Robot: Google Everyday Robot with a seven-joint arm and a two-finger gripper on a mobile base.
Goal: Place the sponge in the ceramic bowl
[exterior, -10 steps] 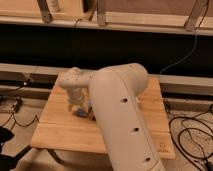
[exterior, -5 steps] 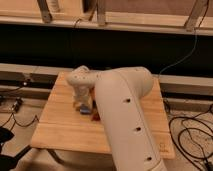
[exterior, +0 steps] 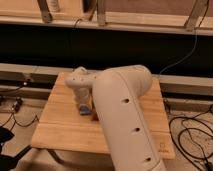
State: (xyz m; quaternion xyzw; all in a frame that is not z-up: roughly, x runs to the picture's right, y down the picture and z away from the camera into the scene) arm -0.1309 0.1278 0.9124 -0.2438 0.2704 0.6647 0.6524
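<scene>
One arm (exterior: 125,115): bends down over wooden counter (exterior: 55,125).
Gripper (exterior: 84,104): low above counter centre; state cannot be told.
Sponge (exterior: 85,109): light-blue, at Gripper tip, near counter surface.

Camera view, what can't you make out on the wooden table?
Ceramic bowl: unseen; the arm covers the middle of the table.
Gripper, low over the table's left half: partly hidden by the arm.
Sponge: only a blue sliver shows under the gripper.
</scene>
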